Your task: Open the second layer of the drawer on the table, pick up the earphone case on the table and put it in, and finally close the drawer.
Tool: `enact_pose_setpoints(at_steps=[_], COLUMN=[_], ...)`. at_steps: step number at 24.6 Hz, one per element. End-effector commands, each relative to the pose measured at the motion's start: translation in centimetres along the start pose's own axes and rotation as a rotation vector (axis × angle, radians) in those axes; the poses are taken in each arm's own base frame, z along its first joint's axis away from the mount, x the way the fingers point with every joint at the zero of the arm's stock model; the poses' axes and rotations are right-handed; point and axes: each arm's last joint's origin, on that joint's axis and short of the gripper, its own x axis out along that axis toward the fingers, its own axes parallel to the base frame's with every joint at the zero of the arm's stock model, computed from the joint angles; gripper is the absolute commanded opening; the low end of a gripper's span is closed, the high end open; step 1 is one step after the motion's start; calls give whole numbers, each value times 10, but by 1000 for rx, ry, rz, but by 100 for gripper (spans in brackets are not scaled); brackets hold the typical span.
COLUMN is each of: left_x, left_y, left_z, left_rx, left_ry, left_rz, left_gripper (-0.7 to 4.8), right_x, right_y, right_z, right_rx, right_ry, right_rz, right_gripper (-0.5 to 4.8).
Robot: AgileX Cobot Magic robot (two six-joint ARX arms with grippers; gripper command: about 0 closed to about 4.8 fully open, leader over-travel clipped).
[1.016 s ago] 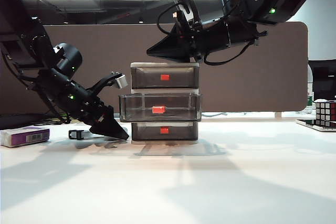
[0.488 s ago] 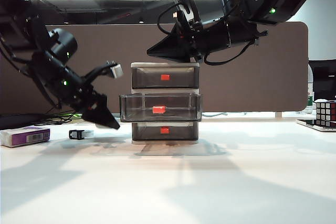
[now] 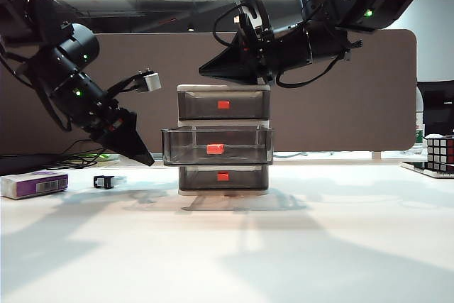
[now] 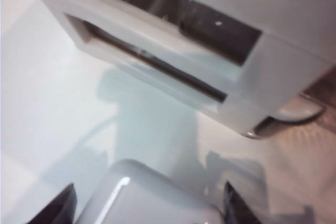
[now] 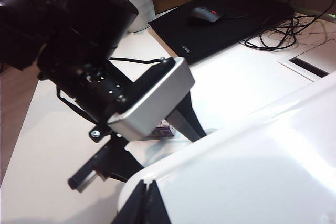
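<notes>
Left gripper [image 4: 147,208]: glossy white earphone case [image 4: 152,200]

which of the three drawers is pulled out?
The middle smoky grey translucent drawer: its front juts past the white frame toward the camera, while the top drawer and bottom drawer sit flush.

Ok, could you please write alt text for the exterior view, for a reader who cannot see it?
A three-tier drawer unit stands on a white table, its middle drawer pulled out. The left gripper hangs above the table just left of that drawer; the right gripper, shut, is at the top left corner of the unit.
</notes>
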Motion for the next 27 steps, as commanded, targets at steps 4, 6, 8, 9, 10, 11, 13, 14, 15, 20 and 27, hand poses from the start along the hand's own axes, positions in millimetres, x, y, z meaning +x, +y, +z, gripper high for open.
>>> enact_pose_setpoints(at_steps=[4, 6, 8, 9, 10, 11, 13, 14, 15, 20, 27], left_x=[-16, -20, -25, -27, -33, -39, -45, -51, -54, -66, -73], left_y=[-9, -11, -12, -13, -16, -17, -19, -22, -23, -31, -42], left_z=[4, 6, 8, 10, 14, 17, 21, 24, 26, 31, 41], left_rx=[-32, -34, -35, -34, -32, -27, -21, -19, -20, -28, -10], left_ry=[33, 36, 32, 25, 5, -5, -12, -26, -30, -64, -104], left_rz=[-42, -47, -52, -58, -70, -70, -64, -76, -79, -131, -184], left_gripper=[210, 210, 210, 210, 210, 210, 210, 210, 210, 210, 209], right_x=[1, 1, 1, 1, 1, 1, 1, 1, 1, 1, 1], right_y=[-4, -4, -4, -4, -4, -4, -4, -4, -4, -4, -4], right_z=[-18, -18, -18, -18, -18, -18, -18, -19, -19, -19, -19], right_rx=[106, 106, 107, 107, 107, 107, 107, 107, 107, 112, 113], right_ry=[81, 81, 81, 81, 81, 81, 82, 82, 82, 86, 87], right_rz=[-17, -17, -15, -14, -14, -14, -14, -14, -14, -14, -14], right_gripper=[-5, -5, -5, -5, -5, -5, -5, -5, -5, -5, -5])
